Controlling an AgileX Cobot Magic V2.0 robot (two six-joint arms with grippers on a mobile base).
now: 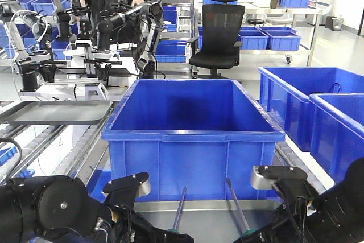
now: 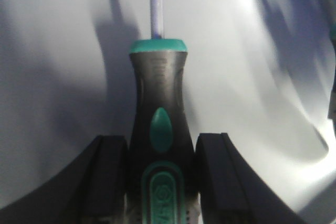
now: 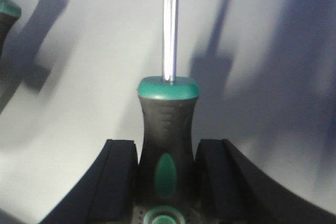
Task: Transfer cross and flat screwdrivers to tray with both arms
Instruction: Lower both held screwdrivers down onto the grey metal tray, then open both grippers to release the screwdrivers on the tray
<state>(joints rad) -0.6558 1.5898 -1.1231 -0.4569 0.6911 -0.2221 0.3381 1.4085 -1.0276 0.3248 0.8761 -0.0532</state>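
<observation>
Two screwdrivers with green-and-black handles lie side by side, shafts pointing toward the blue bin. Under them is a pale grey metal tray, its far rim running just below the bin. The left screwdriver has its handle held between the fingers of my left gripper, which is shut on it. My right gripper is shut on the handle of the right screwdriver. The neighbouring handle shows at that view's top left. I cannot tell which tip is cross or flat, nor whether either tool is lifted.
A deep blue bin stands right behind the screwdriver tips. Two more blue bins sit to the right. Another shallow grey tray lies on the left roller track. My black arms fill the bottom corners.
</observation>
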